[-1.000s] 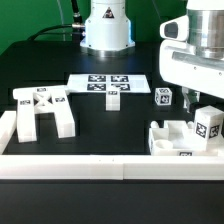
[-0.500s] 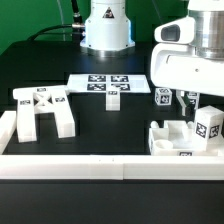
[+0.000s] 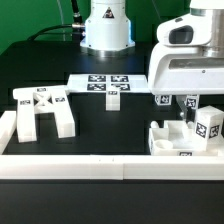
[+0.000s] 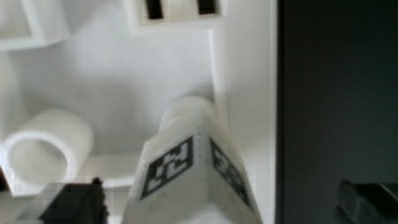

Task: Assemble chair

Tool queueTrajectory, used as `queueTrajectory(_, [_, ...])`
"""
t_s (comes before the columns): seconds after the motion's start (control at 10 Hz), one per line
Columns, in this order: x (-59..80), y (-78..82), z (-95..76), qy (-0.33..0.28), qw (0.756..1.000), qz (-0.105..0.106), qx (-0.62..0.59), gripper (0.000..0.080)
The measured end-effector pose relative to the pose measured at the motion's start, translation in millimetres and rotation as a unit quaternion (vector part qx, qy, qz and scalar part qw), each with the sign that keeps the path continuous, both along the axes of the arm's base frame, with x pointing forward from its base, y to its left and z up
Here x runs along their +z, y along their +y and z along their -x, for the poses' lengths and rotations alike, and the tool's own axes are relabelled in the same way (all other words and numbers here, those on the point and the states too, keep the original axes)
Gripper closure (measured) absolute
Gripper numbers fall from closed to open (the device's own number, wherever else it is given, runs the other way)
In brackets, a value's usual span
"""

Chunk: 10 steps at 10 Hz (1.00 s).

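Observation:
The chair lies in parts. Its cross-braced frame (image 3: 42,110) rests at the exterior view's left. The seat block (image 3: 178,140) sits at the right, with a tagged white piece (image 3: 208,125) standing on it. My gripper (image 3: 190,104) hangs just above that block, open. In the wrist view the tagged piece (image 4: 187,160) lies between the two dark fingertips (image 4: 80,202), with a gap on each side, and the gripper (image 4: 222,205) touches nothing. A rounded white part (image 4: 45,150) lies beside the piece.
The marker board (image 3: 108,85) lies at the table's middle back. A small tagged cube (image 3: 161,99) peeks out under my hand. A long white rail (image 3: 100,166) edges the front of the black table. The robot base (image 3: 106,30) stands at the back.
The hand has stayed in place over the seat block. The parts on the table have not moved.

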<state>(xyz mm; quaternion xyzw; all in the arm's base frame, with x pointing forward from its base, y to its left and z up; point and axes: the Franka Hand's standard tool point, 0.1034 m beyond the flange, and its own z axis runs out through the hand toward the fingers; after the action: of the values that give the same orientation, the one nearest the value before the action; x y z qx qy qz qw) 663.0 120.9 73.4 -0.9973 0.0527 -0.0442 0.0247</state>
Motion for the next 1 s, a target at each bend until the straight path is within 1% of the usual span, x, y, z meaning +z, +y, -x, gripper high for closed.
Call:
queueTrajectory(0.3, [-0.4,-3.4,-0.6,-0.006,0.993,0.013,0.118,0.0151])
queueTrajectory(0.6, [-0.6,-8.2,-1.2,-0.009,0.975,0.026,0.221,0.0151])
queueTrajectory(0.7, [-0.7,-10.6,-1.6,-0.010,0.971,0.028,0.236,0.0274])
queueTrajectory(0.8, [-0.7,-10.6,-1.6,-0.010,0.972,0.027,0.233,0.0274])
queueTrajectory(0.9, [-0.8,-10.8,-1.6,-0.010,0.972,0.027,0.233,0.0413])
queueTrajectory(1.0, [-0.9,-10.8,-1.5,-0.010,0.973,0.027,0.229,0.0512])
